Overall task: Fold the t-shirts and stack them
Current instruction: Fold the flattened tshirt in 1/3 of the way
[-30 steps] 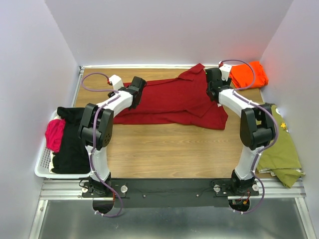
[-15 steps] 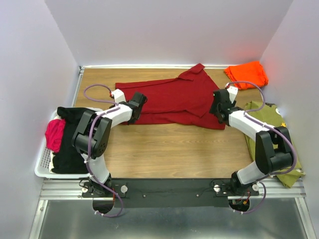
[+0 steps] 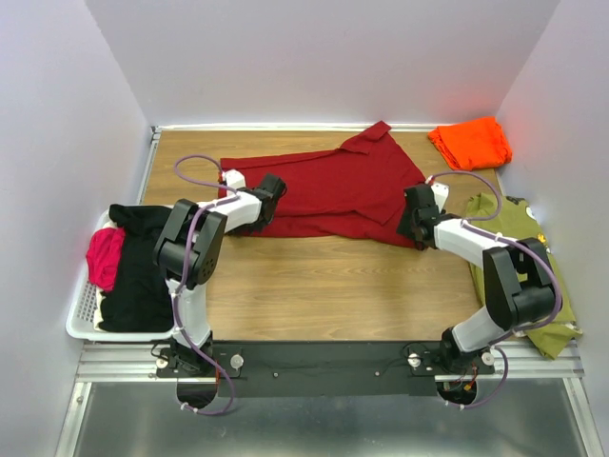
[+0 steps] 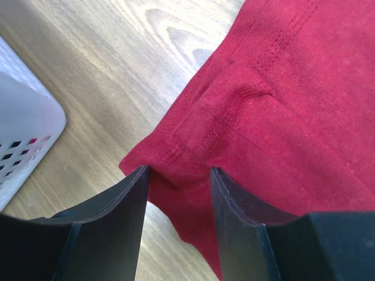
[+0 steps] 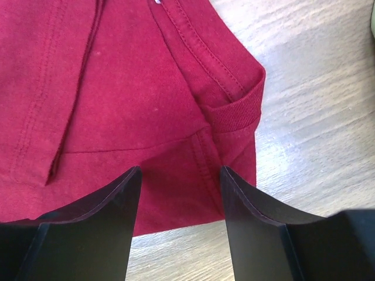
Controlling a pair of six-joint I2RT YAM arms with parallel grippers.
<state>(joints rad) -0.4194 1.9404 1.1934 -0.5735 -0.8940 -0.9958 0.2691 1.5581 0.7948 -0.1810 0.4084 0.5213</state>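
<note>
Fold grasp on dark red t-shirt [image 3: 328,190]: left hand [image 4: 179,175] and right hand [image 5: 180,175] part-open astride its near corners, nothing pinched; next calls for closing, then lifting together.

Parted right claw [image 5: 180,175] straddles dark red t-shirt [image 5: 117,88] corner.

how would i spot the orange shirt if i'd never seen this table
On the wooden table, go to the far right corner. The orange shirt lies there in a small folded bundle, apart from the dark red shirt spread mid-table. It alone is bright orange; the olive green cloth on that side is duller.
</note>
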